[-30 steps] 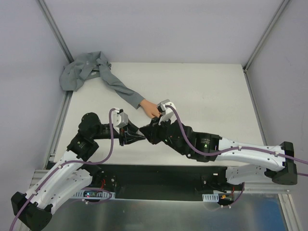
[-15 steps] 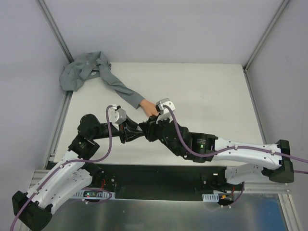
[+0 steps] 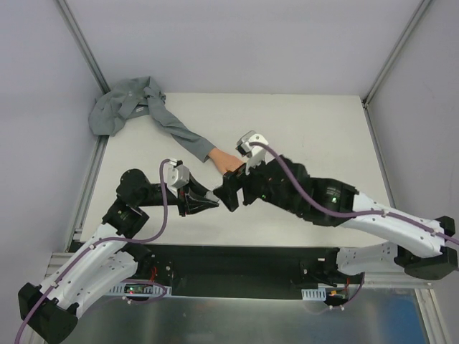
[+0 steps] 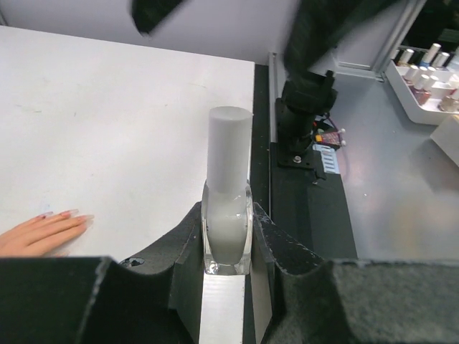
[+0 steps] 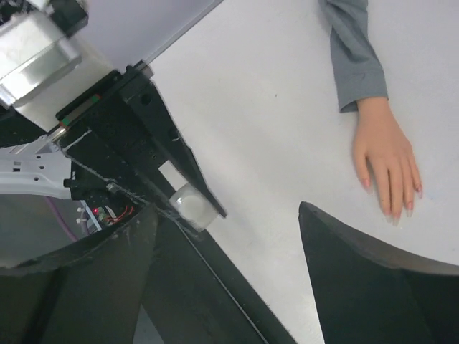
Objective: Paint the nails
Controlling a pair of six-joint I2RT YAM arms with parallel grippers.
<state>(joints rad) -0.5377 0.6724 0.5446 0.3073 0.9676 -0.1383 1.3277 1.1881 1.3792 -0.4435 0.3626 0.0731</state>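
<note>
The mannequin hand [image 3: 224, 160] lies flat on the white table at the end of a grey sleeve [image 3: 172, 129]. Its nails [image 4: 69, 213] [image 5: 400, 210] show as small pinkish tips. My left gripper [image 4: 228, 212] [image 3: 206, 203] is shut on a small clear bottle of white polish [image 4: 228, 233] with a tall white cap [image 4: 229, 147], held just near of the hand. My right gripper [image 5: 228, 211] [image 3: 231, 193] is open wide, its dark fingers [image 5: 373, 276] apart on either side of the cap [image 5: 191, 205] and not touching it.
The sleeve ends in a bunched grey garment [image 3: 122, 106] at the table's far left corner. A white rack of polish bottles [image 4: 424, 72] sits off the table beside the arm bases. The table's near edge [image 4: 262, 143] runs just beside the held bottle.
My right gripper's jaws have opened wide and its wrist has risen and shifted right. The left gripper still holds the bottle in about the same place.
</note>
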